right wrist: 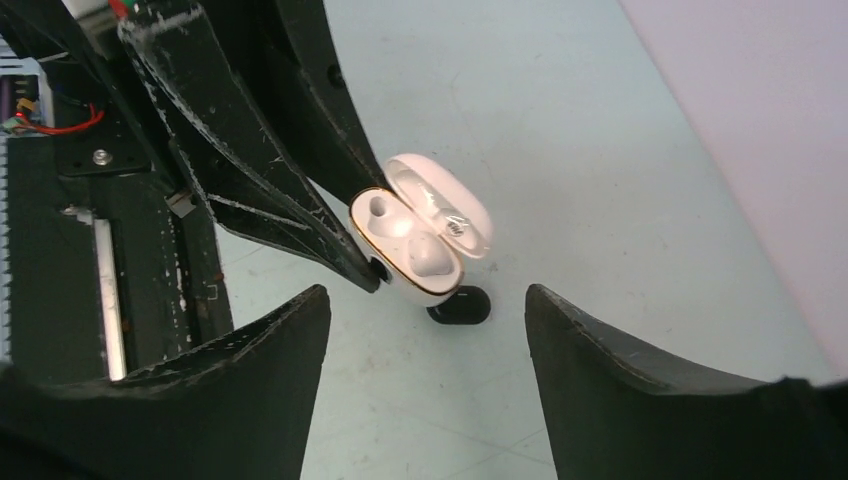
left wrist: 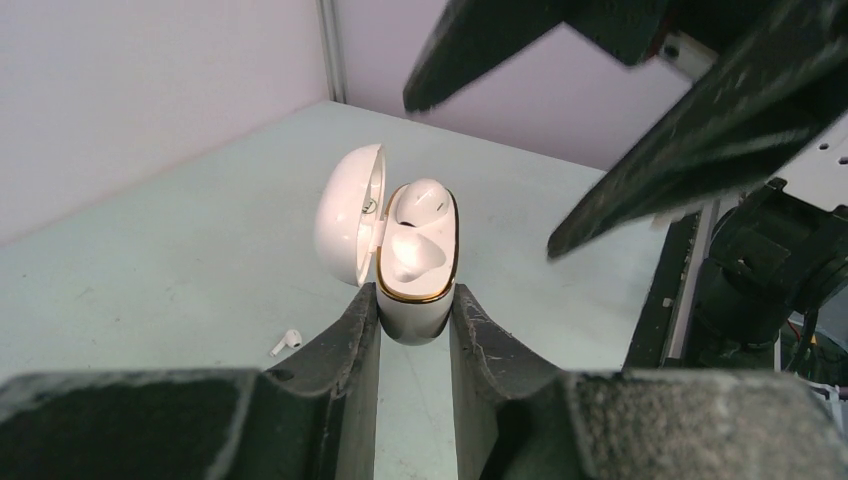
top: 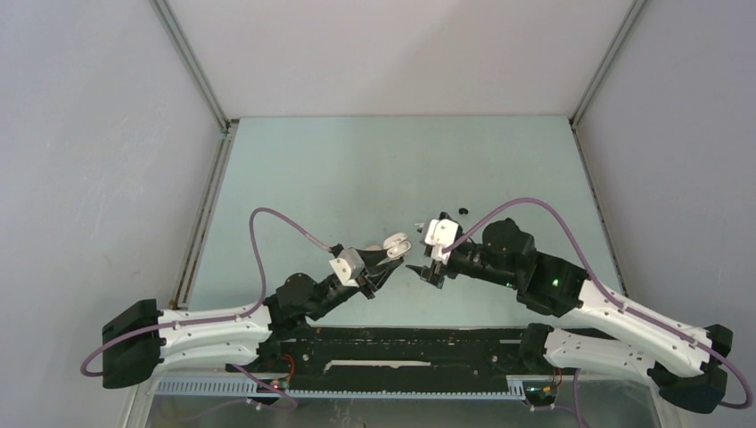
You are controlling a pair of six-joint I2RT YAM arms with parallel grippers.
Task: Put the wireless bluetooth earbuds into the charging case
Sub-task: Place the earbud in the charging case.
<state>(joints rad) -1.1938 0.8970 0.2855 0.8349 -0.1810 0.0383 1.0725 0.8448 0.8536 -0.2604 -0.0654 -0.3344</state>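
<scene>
White, gold-rimmed charging case [left wrist: 415, 300], lid swung open, one white earbud [left wrist: 423, 203] resting inside. A loose earbud [left wrist: 287, 341], white, lies on the bench [left wrist: 200, 250] to its right.

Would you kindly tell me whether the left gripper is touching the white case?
Touching. The left wrist view shows both fingers of the left gripper pressed against the sides of the case, with no gap.
</scene>
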